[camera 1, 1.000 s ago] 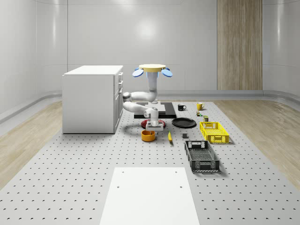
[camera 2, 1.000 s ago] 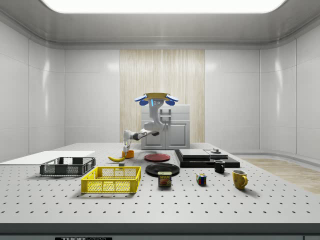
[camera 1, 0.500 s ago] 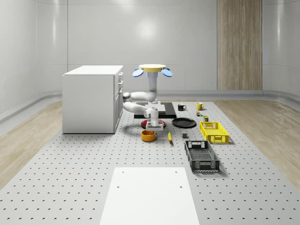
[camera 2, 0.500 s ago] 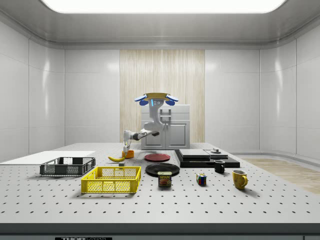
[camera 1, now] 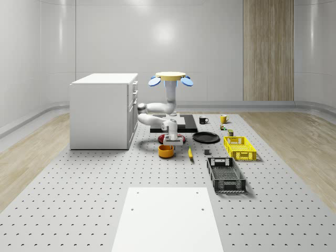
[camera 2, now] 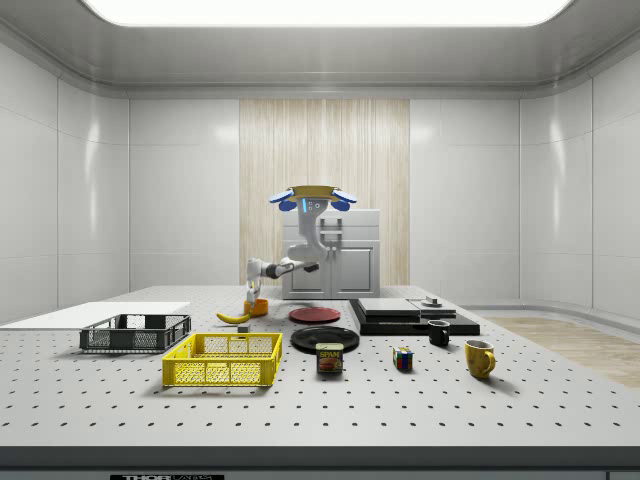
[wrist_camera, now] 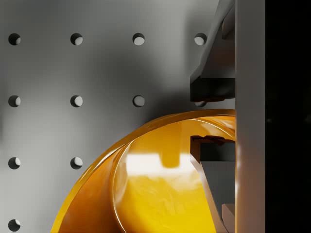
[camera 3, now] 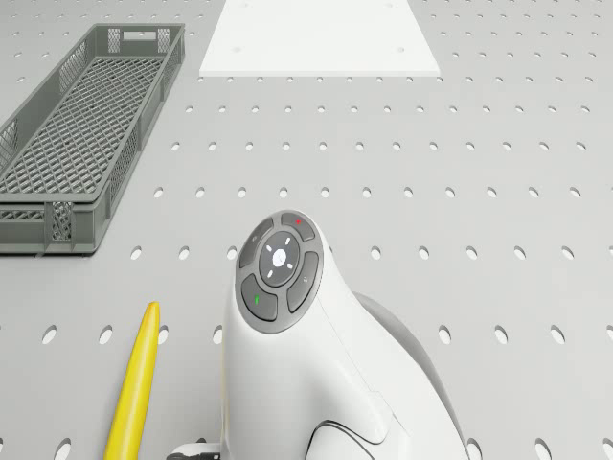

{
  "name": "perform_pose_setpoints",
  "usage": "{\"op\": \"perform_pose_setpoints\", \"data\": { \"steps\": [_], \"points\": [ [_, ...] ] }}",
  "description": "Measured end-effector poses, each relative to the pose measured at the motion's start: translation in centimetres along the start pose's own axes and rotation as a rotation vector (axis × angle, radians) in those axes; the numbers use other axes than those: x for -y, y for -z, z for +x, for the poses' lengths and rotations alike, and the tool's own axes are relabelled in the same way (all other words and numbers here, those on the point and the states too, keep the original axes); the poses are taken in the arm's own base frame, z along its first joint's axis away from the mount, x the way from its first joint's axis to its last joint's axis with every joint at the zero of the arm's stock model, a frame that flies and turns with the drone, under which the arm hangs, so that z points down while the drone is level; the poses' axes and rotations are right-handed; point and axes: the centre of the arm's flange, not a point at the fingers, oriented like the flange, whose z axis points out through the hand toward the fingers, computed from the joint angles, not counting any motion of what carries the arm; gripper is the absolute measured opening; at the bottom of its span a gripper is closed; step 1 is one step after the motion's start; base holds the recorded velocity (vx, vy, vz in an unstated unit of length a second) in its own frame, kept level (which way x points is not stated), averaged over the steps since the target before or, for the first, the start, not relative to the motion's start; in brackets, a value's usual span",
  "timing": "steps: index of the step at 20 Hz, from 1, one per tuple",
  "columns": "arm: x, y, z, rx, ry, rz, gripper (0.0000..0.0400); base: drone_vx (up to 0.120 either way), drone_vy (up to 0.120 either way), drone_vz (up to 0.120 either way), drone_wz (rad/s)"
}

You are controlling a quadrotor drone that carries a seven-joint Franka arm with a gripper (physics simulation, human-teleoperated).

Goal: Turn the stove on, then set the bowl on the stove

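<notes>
The orange bowl [camera 1: 166, 151] stands on the perforated table in front of the red plate, also seen as the bowl [camera 2: 258, 307] in the side view. My gripper [camera 1: 169, 145] points down at its right rim. In the wrist view the gripper [wrist_camera: 214, 119] is open and straddles the bowl [wrist_camera: 146, 194] rim: one finger pad [wrist_camera: 213, 89] is outside and the other inside, with small gaps on both sides. The black stove [camera 1: 185, 122] lies behind, its knob [camera 2: 433, 302] at the far corner. The drone [camera 1: 170, 79] hovers over the red plate.
A white cabinet [camera 1: 102, 110] stands at the whole-scene view's left. A red plate [camera 1: 178, 139], black plate [camera 1: 205, 137], banana [camera 1: 190, 153], yellow basket [camera 1: 239, 147] and grey crate [camera 1: 226, 175] lie to the right of the bowl. Mugs [camera 2: 479, 357] and a can [camera 2: 329, 358] sit near the stove.
The arm's hand has shifted only very slightly above the bowl. The bowl, the drone and the other things have stayed in place.
</notes>
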Motion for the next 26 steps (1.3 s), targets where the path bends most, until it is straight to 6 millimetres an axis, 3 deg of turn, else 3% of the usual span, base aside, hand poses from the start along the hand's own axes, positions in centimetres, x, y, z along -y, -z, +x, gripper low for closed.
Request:
{"op": "perform_pose_setpoints", "data": {
  "steps": [4, 19, 26],
  "points": [
    [0.0, 1.5, 0.0, 0.0, 0.0, 0.0, 0.01, 0.0, 0.0, 0.12, 0.0],
    [0.0, 2.9, 0.0, 0.0, 0.0, 0.0, 0.01, -0.12, 0.12, 0.12, 0.0],
    [0.0, 2.9, 0.0, 0.0, 0.0, 0.0, 0.01, -0.103, 0.011, 0.011, 0.0]
  ]
}}
